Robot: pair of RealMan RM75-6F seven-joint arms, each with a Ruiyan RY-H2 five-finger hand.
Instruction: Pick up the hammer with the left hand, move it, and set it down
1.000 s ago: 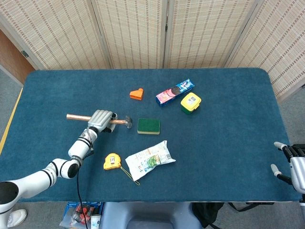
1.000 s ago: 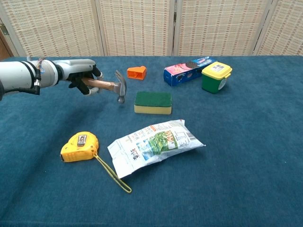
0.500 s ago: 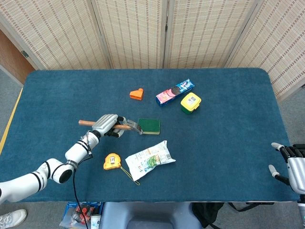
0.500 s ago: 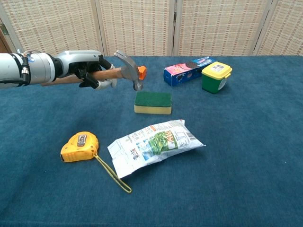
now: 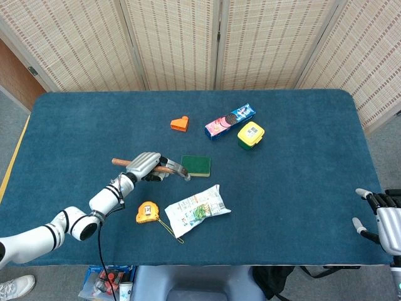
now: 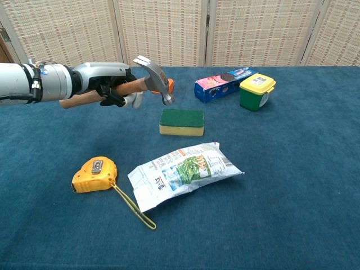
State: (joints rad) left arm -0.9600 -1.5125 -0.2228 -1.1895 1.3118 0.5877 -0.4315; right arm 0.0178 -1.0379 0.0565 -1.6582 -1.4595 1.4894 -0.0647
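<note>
At the lower right edge of the head view the right hand (image 5: 383, 213) is showing only partly, cut off by the frame, its fingers lying apart and holding nothing. Nearest in the chest view, a yellow tape measure (image 6: 94, 174) and a printed snack bag (image 6: 183, 172) are lying on the blue table (image 6: 292, 169). Behind them a green sponge (image 6: 181, 121) is resting flat. At centre left the left hand (image 6: 109, 84) is gripping the hammer (image 6: 138, 83) by its wooden handle, holding it above the cloth with its steel head tilting toward the sponge. Farther back, an orange block (image 5: 180, 123) is sitting partly hidden behind the hammer head in the chest view, beside a cookie packet (image 6: 223, 84) and a closed yellow-lidded green container (image 6: 256, 90), its contents hidden.
</note>
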